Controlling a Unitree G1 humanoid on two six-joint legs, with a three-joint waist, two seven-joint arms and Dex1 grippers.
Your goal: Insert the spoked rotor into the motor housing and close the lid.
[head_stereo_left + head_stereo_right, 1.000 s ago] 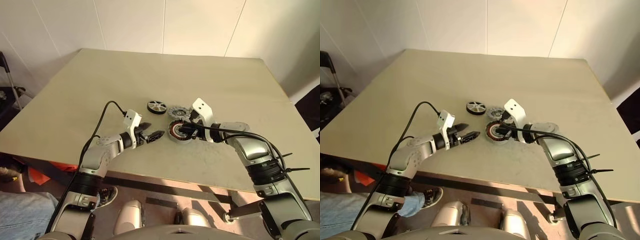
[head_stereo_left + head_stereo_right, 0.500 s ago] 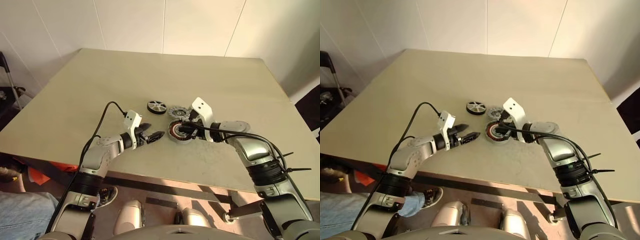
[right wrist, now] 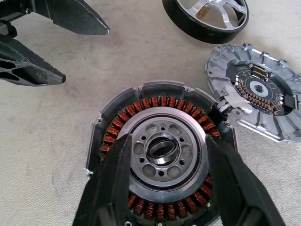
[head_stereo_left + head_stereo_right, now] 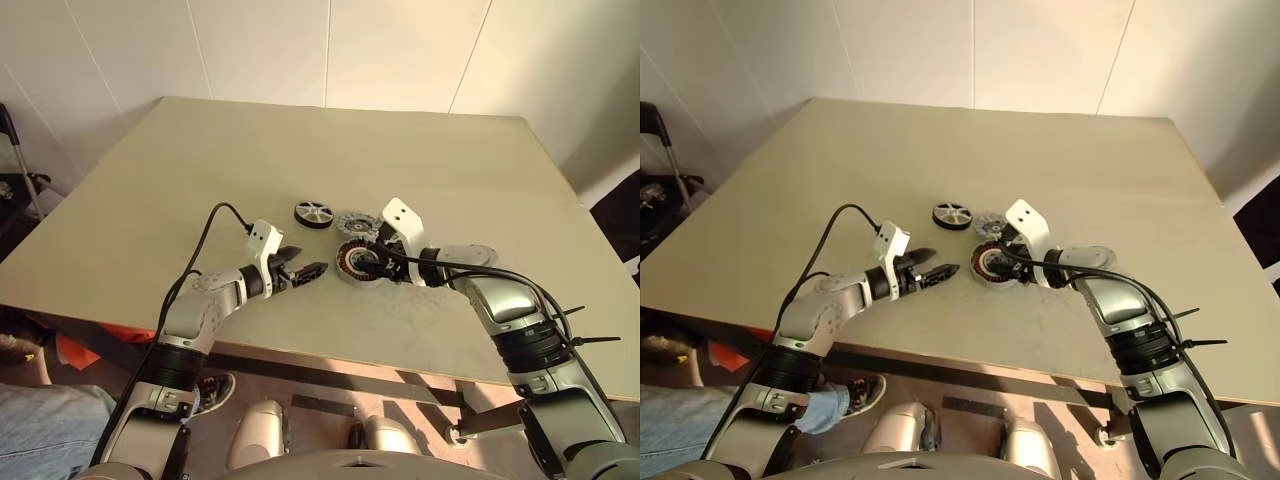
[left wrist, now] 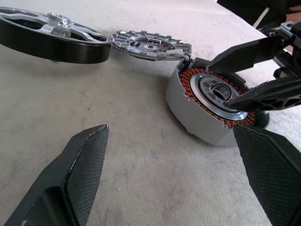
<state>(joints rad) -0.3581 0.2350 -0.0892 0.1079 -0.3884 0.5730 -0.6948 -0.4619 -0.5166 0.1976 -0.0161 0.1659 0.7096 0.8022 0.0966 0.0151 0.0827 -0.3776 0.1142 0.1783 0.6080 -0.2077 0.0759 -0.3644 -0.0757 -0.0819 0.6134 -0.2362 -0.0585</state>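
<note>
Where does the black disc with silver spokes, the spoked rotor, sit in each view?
Left eye: spoked rotor, mid-table, beyond the left gripper.
Right eye, same spot.
Left wrist, flat on the table.
Right wrist, partly cut off.
Shared landmark: the silver-rimmed motor housing with coppery windings.

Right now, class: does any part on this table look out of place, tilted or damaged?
The small ring in the motor housing's centre looks tilted. The spoked rotor, lid and motor housing all lie flat on the table, close together. The lid's edge meets the housing, and no damage is visible.
</note>
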